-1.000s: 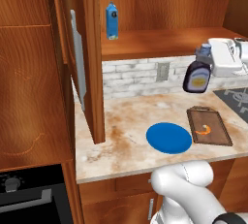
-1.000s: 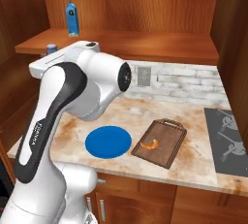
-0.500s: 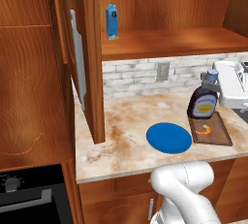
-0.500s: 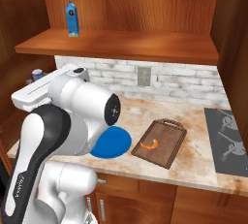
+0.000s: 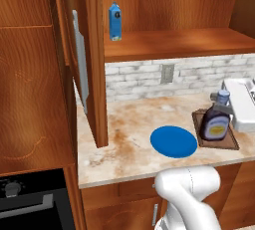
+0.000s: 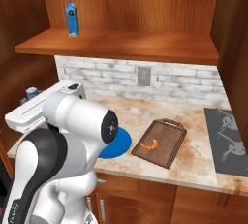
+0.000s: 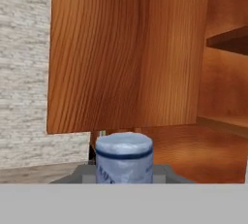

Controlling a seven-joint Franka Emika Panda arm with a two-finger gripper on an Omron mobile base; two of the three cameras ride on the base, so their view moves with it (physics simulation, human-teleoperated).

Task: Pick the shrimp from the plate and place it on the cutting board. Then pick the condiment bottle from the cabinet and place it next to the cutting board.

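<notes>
From my remote station I saw the pincer (image 5: 222, 105) clamped on the neck of the condiment bottle (image 5: 215, 123), holding it upright in the air well left of the cutting board (image 5: 230, 141), toward the left end of the counter (image 5: 129, 147). On the hand camera the bottle's pale cap (image 7: 124, 162) sat right between the finger tips, with the open door (image 7: 128, 53) of the cabinet (image 5: 169, 45) beyond it. The shrimp (image 6: 150, 143) lay on the cutting board, and the blue plate (image 5: 174, 141) rested bare just left of the board. A blue carton (image 5: 115, 21) stood on the cabinet shelf (image 6: 121, 45). The bottle's base did not touch the board.
</notes>
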